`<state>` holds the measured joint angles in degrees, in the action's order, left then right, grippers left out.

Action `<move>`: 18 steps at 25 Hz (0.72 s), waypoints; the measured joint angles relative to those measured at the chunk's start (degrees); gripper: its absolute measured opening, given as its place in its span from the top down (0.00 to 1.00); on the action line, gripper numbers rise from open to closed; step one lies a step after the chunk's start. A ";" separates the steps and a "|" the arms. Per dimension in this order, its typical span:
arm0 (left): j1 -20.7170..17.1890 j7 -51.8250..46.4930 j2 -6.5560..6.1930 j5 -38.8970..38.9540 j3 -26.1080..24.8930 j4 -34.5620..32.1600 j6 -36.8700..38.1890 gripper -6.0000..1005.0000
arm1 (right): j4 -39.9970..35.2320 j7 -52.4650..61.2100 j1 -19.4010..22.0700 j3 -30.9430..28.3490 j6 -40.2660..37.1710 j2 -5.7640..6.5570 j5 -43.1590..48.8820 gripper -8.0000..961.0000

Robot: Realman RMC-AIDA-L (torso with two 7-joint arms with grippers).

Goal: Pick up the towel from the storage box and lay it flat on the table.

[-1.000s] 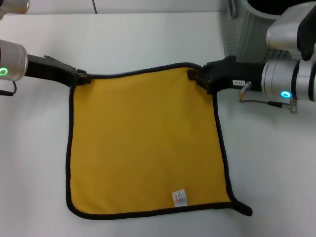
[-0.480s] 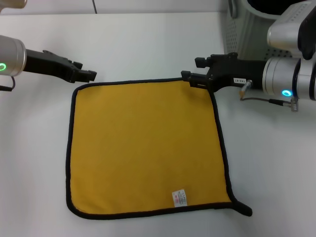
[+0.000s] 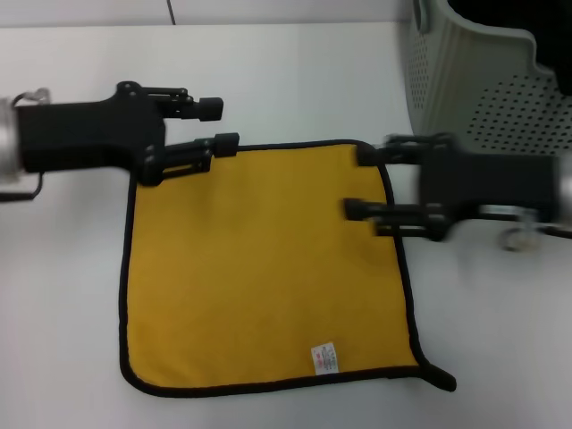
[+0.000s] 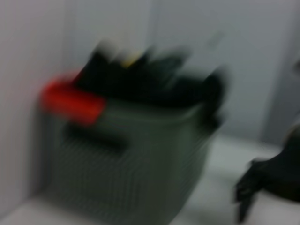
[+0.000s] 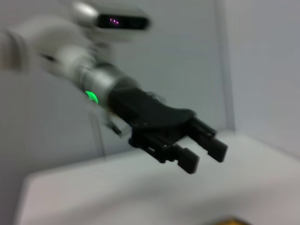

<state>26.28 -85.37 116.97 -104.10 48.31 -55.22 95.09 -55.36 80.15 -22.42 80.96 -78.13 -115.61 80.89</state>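
Both grippers spread, holding nothing: left gripper (image 3: 214, 123) above the towel's (image 3: 264, 268) far-left corner, right gripper (image 3: 357, 181) over its far-right edge. Towel flat on tabletop (image 3: 286, 80), storage box (image 3: 474, 80) far right.

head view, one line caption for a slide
Towel flat on the table; open left gripper and right gripper above its far corners.

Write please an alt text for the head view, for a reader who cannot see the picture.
A yellow towel lies spread flat on the white table, its near right corner folded over. The left claw and the right claw, both open and empty, hover at its far corners. The storage box stands at the far right.
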 joint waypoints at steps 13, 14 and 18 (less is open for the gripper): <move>-5.46 11.57 -0.80 12.64 0.01 6.96 20.75 0.50 | 5.02 -2.89 0.64 -14.92 -22.28 -0.35 0.15 0.22; -5.43 12.43 -0.84 12.59 0.16 7.21 20.97 0.50 | 5.05 -2.89 0.42 -13.83 -21.80 -0.35 0.13 0.20; -5.44 13.34 -1.07 11.75 0.38 7.25 21.05 0.50 | 5.72 -3.00 -1.05 -10.23 -21.40 -0.38 -0.27 0.16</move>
<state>20.84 -72.03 115.90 -92.35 48.69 -47.97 116.14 -49.64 77.15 -23.47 70.73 -99.52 -115.99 80.62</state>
